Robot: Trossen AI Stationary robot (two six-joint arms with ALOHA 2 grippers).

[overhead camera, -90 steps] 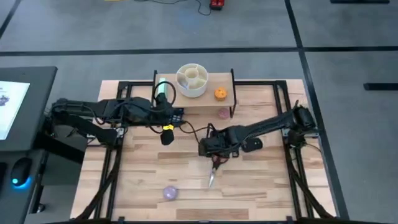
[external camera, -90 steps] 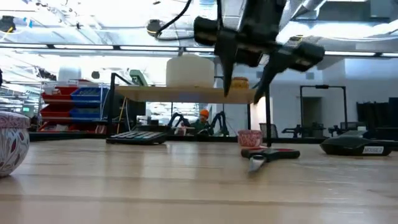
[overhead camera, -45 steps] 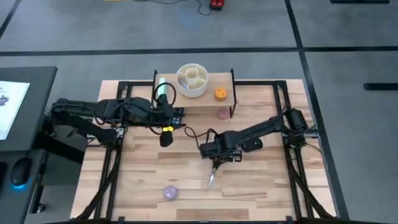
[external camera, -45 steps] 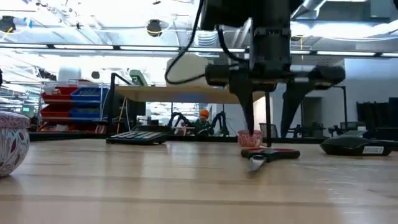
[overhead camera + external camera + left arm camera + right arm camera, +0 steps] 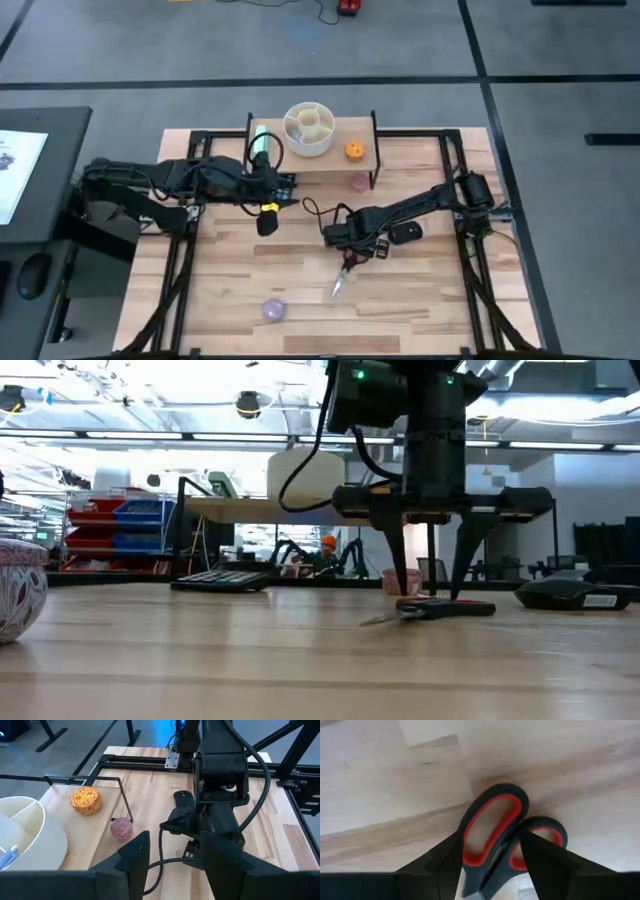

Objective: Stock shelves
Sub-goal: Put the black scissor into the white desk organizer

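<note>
Two fingers of the right pincer [image 5: 428, 598] stand spread astride the scissors [image 5: 343, 276] mid-desk; close squarely on the handles, lifting level. The shelf [image 5: 362, 157] sits at the back edge. The left pincer [image 5: 266, 218] waits open nearby

Scissors [image 5: 492, 840] handles visible between the right gripper's [image 5: 490, 865] fingers in the wrist view, white divided bowl [image 5: 25, 837] cut off at frame edge, patterned cup [image 5: 20, 590] half out of frame.

Black calculator [image 5: 222, 580] on table, patterned cup [image 5: 20, 590], computer mouse [image 5: 405, 233]
</note>
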